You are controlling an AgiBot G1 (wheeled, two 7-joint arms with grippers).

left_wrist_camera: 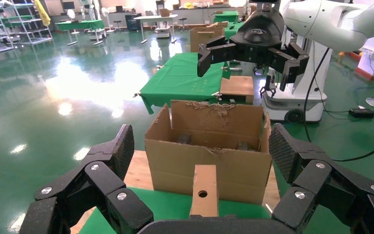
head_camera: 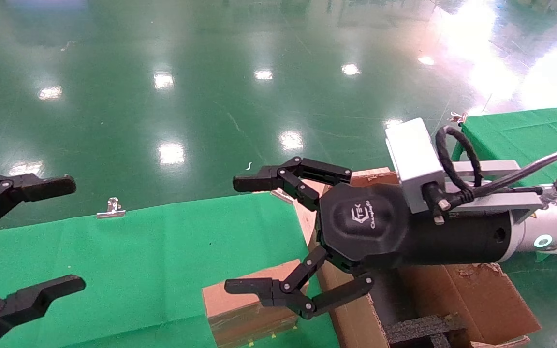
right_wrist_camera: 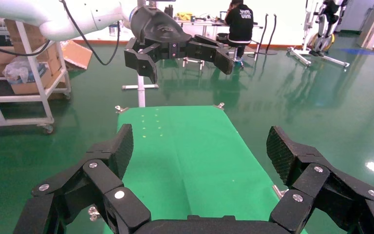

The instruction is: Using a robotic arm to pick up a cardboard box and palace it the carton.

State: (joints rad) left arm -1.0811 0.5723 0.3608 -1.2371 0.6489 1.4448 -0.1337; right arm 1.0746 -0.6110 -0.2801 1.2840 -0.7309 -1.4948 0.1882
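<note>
The small brown cardboard box (head_camera: 244,309) stands on the green table (head_camera: 153,251) beside the carton's left wall; the left wrist view shows its narrow end with a round hole (left_wrist_camera: 204,190). The large carton (head_camera: 476,295) with ragged flaps and black foam inside sits at the lower right, and also shows in the left wrist view (left_wrist_camera: 175,161). My right gripper (head_camera: 241,234) on the white arm is open and empty, hovering above the box and the carton's left edge. My left gripper (head_camera: 68,234) is open and empty at the far left, facing the box (left_wrist_camera: 202,148). The box is out of the right wrist view.
A metal clip (head_camera: 110,208) holds the cloth at the table's far edge. A second green table (head_camera: 525,135) stands at the right. The carton rests on a wooden board (left_wrist_camera: 136,170). A shelf cart (right_wrist_camera: 19,73) stands beyond the table.
</note>
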